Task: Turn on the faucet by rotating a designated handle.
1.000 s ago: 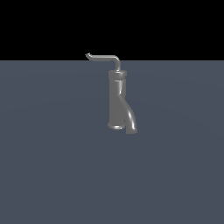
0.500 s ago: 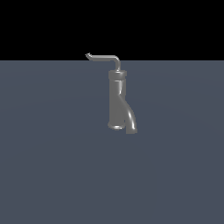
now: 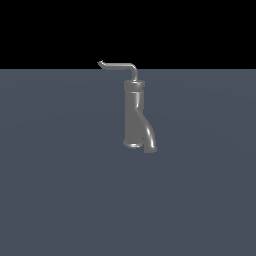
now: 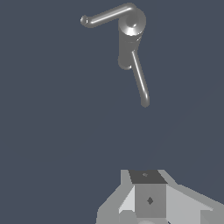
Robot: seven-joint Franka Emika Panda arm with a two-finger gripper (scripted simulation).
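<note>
Exterior view: the faucet stands upright on the flat grey desk, a little above the middle of the picture. Its cylindrical body carries a collar near the top, and a short thick curved spout leaves the upper part of the body and curves down toward the exterior view's right. From the top of the faucet the handle, a thin rod, rises, bends and runs level toward the exterior view's left, ending in a small upturned tip. The handle lies right at the line where the desk meets the black background, so the rod shows against the black. Bare desk surface lies all around the faucet: wide on both sides, wider still in front of it. No edge of the desk shows except that far line just behind the faucet. No arm or fingers appear in this view.

Wrist view: the faucet is seen from above, foreshortened, its round top facing the camera. The handle reaches out from that top to its knobbed tip, and the spout stretches away from the body in another direction. The gripper is well apart from the faucet, with open desk between them. Only its pale grey housing shows, cut off by the picture's edge; the fingers are out of sight, so I cannot tell whether they are spread or pressed together. Nothing touches the handle.
</note>
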